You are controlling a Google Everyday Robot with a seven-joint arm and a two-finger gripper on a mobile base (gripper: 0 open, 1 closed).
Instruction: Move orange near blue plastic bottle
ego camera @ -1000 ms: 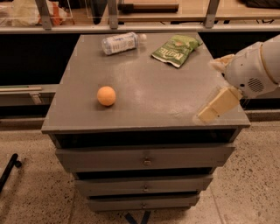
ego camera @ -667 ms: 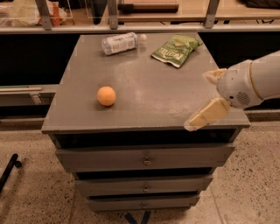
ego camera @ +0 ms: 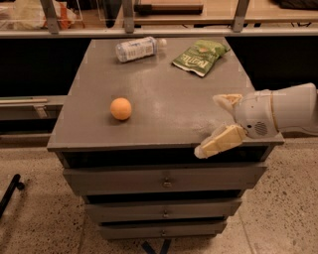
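Observation:
The orange (ego camera: 120,108) sits on the grey cabinet top (ego camera: 164,84), left of centre and near the front. The blue plastic bottle (ego camera: 137,48) lies on its side at the far edge, cap pointing right. My gripper (ego camera: 210,124) is at the front right corner of the top, well to the right of the orange. Its two cream fingers (ego camera: 218,141) are spread apart and hold nothing.
A green crinkly snack bag (ego camera: 199,56) lies at the back right, next to the bottle. The cabinet has drawers (ego camera: 164,181) below. A counter with posts (ego camera: 128,15) runs behind. The floor is speckled.
My gripper and arm have moved left and a little down along the front right edge, closer to the orange. The orange, bottle and bag have not moved.

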